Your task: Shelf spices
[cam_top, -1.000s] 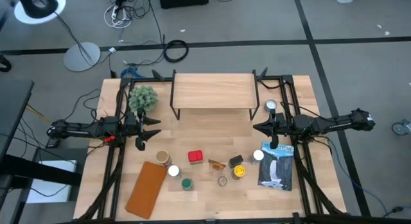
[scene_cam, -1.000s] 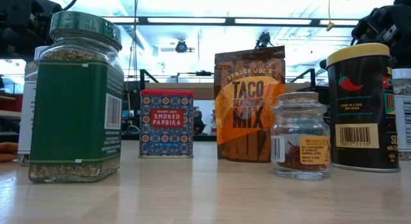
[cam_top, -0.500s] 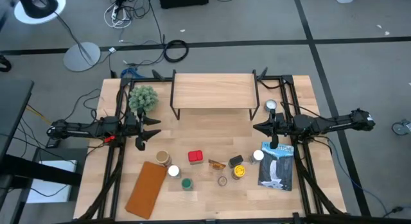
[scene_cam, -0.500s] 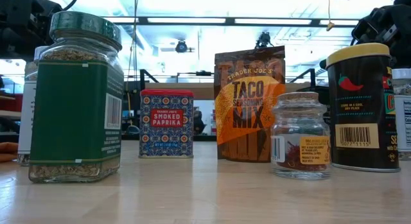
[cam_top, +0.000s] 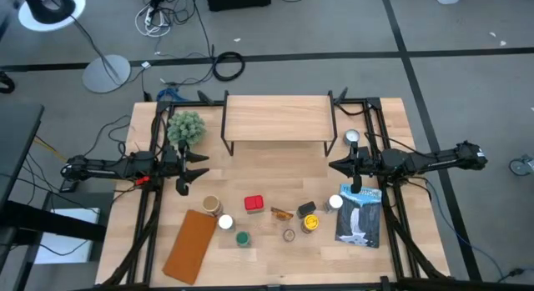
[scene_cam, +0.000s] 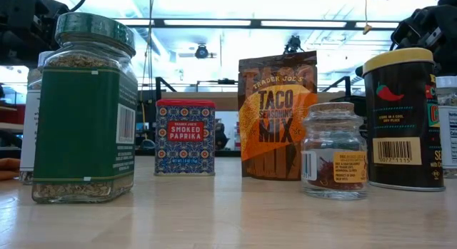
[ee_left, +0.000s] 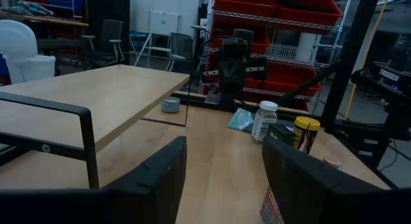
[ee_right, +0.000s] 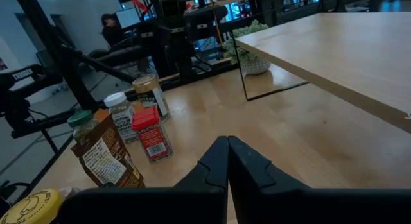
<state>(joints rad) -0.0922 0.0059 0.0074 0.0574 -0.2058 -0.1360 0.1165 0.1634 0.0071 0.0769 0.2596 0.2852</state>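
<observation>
The spices stand in a loose group on the table's near half: a red tin (cam_top: 254, 203), a tan-lidded jar (cam_top: 210, 204), a green-lidded jar (cam_top: 242, 238), an amber packet (cam_top: 281, 213), a black box (cam_top: 306, 209) and a yellow-lidded tin (cam_top: 309, 223). The low view shows the green-lidded jar (scene_cam: 86, 113), the red tin (scene_cam: 185, 137) and the packet (scene_cam: 277, 117) upright on their bases. The shelf (cam_top: 275, 116) stands on black legs at the table's far middle. My left gripper (cam_top: 196, 168) hovers open at the left. My right gripper (cam_top: 335, 166) hovers shut at the right. Both point level toward the table's middle.
A small green plant (cam_top: 185, 128) stands by the shelf's left end and a silver round tin (cam_top: 352, 137) by its right end. A blue-and-white flat packet (cam_top: 359, 216) lies near right, and a brown flat pad (cam_top: 190, 245) near left.
</observation>
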